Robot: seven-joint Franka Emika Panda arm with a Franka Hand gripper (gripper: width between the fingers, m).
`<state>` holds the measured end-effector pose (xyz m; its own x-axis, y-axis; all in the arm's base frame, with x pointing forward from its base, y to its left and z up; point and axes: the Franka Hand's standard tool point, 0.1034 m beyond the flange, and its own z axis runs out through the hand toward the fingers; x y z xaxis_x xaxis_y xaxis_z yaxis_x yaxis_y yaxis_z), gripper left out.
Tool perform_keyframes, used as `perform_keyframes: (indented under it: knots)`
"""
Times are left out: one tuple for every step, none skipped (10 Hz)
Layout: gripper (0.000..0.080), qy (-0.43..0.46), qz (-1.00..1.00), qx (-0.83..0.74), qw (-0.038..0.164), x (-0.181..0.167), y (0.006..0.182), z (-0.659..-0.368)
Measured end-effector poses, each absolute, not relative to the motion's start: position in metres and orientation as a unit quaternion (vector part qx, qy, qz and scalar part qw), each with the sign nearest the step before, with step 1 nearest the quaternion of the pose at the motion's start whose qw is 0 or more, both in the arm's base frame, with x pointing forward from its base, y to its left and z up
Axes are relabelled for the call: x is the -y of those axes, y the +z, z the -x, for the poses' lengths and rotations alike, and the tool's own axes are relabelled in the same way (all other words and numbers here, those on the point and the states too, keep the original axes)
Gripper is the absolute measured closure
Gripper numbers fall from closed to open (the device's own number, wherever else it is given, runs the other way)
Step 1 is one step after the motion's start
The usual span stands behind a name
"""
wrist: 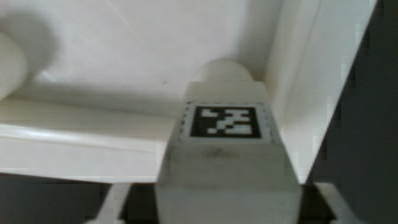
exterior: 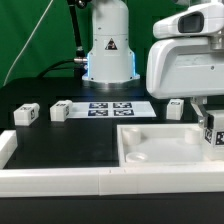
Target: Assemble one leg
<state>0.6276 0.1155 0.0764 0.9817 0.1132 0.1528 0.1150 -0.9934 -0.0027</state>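
Note:
My gripper (exterior: pixel 211 128) hangs at the exterior view's right, shut on a leg (exterior: pixel 213 136) whose tag faces the camera. It holds the leg upright over the right rim of the large white tabletop (exterior: pixel 135 134). In the wrist view the gripper (wrist: pixel 226 208) has both fingers pressed against the sides of the leg (wrist: pixel 226 150). The leg's far end points at the inner corner of the tabletop (wrist: pixel 143 90). I cannot tell whether the leg touches the tabletop. Three more legs lie on the black table: two at the left (exterior: pixel 25 113) (exterior: pixel 60 110) and one at the back right (exterior: pixel 176 108).
The marker board (exterior: pixel 112 108) lies at the table's middle back, in front of the robot base (exterior: pixel 108 50). A white wall (exterior: pixel 60 181) runs along the front edge and up the left side (exterior: pixel 6 147). A round raised boss (wrist: pixel 15 60) shows inside the tabletop.

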Motion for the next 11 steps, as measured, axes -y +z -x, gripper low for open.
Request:
perform_keyframes:
  knots:
    - [0.0509, -0.076, 0.995, 0.058, 0.006, -0.1152, 0.0762, -0.6276]
    - [0.0509, -0.076, 0.996, 0.037, 0.009, -0.1147, 0.0752, -0.6273]
    - [0.0509, -0.076, 0.997, -0.025, 0.017, -0.1126, 0.0752, -0.6283]
    - [0.0509, -0.075, 0.993, -0.088, 0.022, -0.1142, 0.0753, -0.6281]
    - [0.0509, -0.072, 0.981, -0.175, 0.027, -0.1170, 0.0753, -0.6272]
    - [0.0509, -0.071, 0.966, -0.249, 0.027, -0.1160, 0.0752, -0.6266]
    - [0.0509, -0.069, 0.950, -0.303, 0.027, -0.1154, 0.0752, -0.6262]
    - [0.0509, -0.065, 0.921, -0.383, 0.028, -0.1143, 0.0751, -0.6260]
    - [0.0509, -0.063, 0.903, -0.423, 0.029, -0.1122, 0.0752, -0.6261]
    - [0.0509, -0.059, 0.889, -0.454, 0.033, -0.1118, 0.0752, -0.6254]
    - [0.0509, -0.053, 0.861, -0.505, 0.038, -0.1123, 0.0751, -0.6241]
